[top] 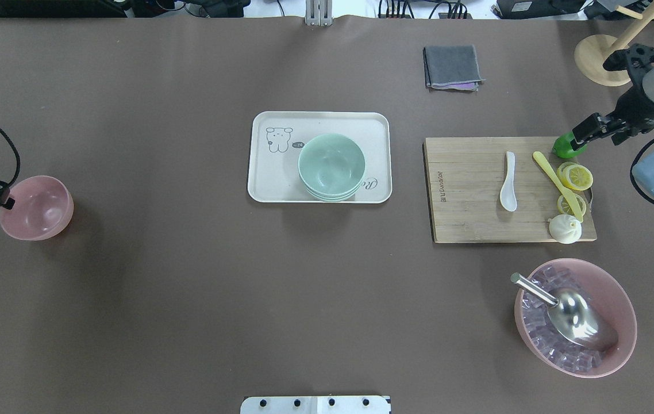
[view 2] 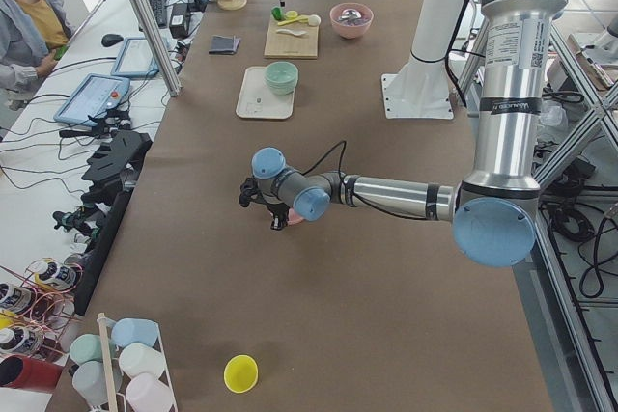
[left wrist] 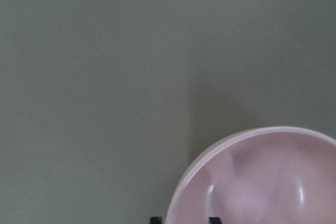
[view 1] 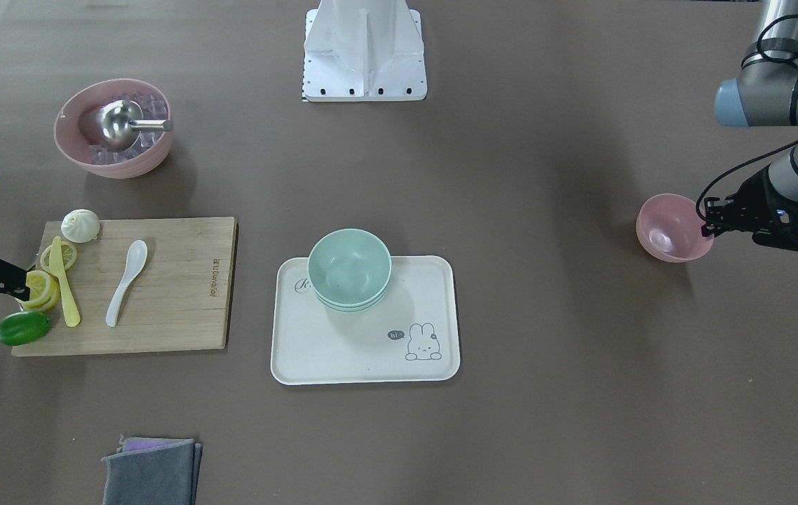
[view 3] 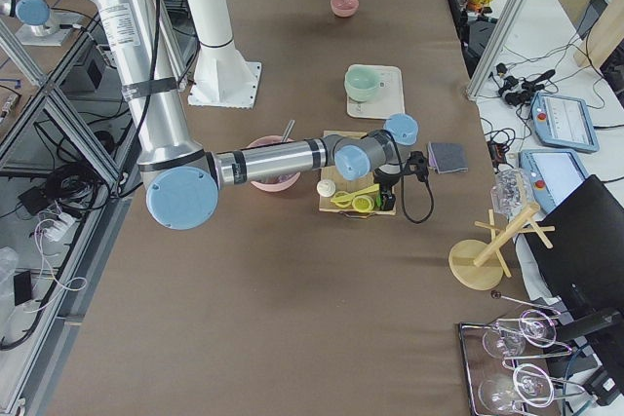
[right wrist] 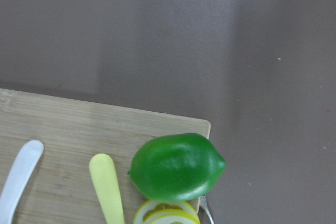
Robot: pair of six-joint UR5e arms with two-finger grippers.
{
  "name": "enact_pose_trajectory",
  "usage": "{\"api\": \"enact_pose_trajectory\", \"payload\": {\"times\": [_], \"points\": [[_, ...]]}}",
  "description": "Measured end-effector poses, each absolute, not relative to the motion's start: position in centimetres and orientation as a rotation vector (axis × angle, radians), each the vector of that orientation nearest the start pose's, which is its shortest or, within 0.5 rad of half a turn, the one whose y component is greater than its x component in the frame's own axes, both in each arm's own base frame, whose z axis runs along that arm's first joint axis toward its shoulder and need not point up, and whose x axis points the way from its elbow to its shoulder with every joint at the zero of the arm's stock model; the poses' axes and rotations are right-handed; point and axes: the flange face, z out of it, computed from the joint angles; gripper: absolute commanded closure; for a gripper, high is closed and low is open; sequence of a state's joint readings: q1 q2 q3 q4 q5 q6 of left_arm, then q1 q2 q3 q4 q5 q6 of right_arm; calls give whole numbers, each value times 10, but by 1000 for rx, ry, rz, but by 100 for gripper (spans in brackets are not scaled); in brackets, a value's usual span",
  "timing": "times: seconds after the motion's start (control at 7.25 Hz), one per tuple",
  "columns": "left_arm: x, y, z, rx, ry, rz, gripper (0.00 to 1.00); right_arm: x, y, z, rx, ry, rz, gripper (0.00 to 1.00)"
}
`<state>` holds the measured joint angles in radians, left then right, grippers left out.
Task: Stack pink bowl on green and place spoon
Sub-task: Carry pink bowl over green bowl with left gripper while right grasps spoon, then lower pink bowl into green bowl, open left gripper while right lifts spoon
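Pink bowl (left wrist: pixel 262 182) fills the lower right corner of the left wrist view, closer to a lens than anything else. Two dark fingertips (left wrist: pixel 155 220) barely show at the bottom edge, one outside its rim and one inside. So the left gripper (view 1: pixel 709 221) straddles the bowl's wall at the left end of the worktop (top: pixel 189 287). With only the tips in frame, I cannot tell whether it already pinches the rim or merely stands around it.

From there the green bowl (top: pixel 331 164) lies well to the right, at the middle of the worktop. It sits upright on what looks like a nested stack on the white tray (top: pixel 269 184). Nothing stands between the two bowls, and the left arm is by far the nearer one for that carry.

On the other side the right gripper (top: pixel 579 131) hovers above the lime (right wrist: pixel 177 167) at the far right corner of the cutting board (top: pixel 465 207). Its fingers are outside its own camera's frame but they are spread open. The white spoon (top: pixel 509 183) lies on the board to the left of that gripper, past the yellow knife (top: pixel 554 181). Its long axis runs near to far, scoop end nearer the robot.

A second, larger pink bowl (top: pixel 630 336) of ice, holding a metal scoop (top: pixel 577 322), sits nearer the robot and is probably not the one meant.
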<state>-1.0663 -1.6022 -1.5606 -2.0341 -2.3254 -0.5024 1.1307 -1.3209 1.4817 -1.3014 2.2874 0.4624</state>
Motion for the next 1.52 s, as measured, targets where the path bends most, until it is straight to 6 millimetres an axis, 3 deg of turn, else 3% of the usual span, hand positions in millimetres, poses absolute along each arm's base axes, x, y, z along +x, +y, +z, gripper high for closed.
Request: {"api": "enact_pose_trajectory", "payload": {"times": [0.14, 0.28, 0.55, 0.69, 0.83, 0.97, 1.24, 1.52], "points": [[205, -499, 571, 54, 920, 196, 100, -210, -584, 532, 62, -822, -119, 0], [216, -511, 522, 59, 989, 179, 100, -223, -584, 524, 55, -831, -103, 0], [244, -554, 390, 58, 1081, 64, 100, -250, -580, 504, 28, -851, -60, 0], [262, -566, 332, 47, 1113, 23, 100, -265, -576, 490, 8, -864, -25, 0], [290, -568, 283, 39, 1130, -3, 100, -281, -570, 478, -14, -874, 2, 0], [331, -561, 243, 42, 1122, -20, 100, -298, -564, 469, -29, -877, 17, 0], [400, -535, 197, 45, 1093, -30, 100, -324, -558, 460, -27, -855, 36, 0], [455, -510, 180, 48, 1067, -37, 100, -337, -555, 461, -27, -839, 35, 0]]}}
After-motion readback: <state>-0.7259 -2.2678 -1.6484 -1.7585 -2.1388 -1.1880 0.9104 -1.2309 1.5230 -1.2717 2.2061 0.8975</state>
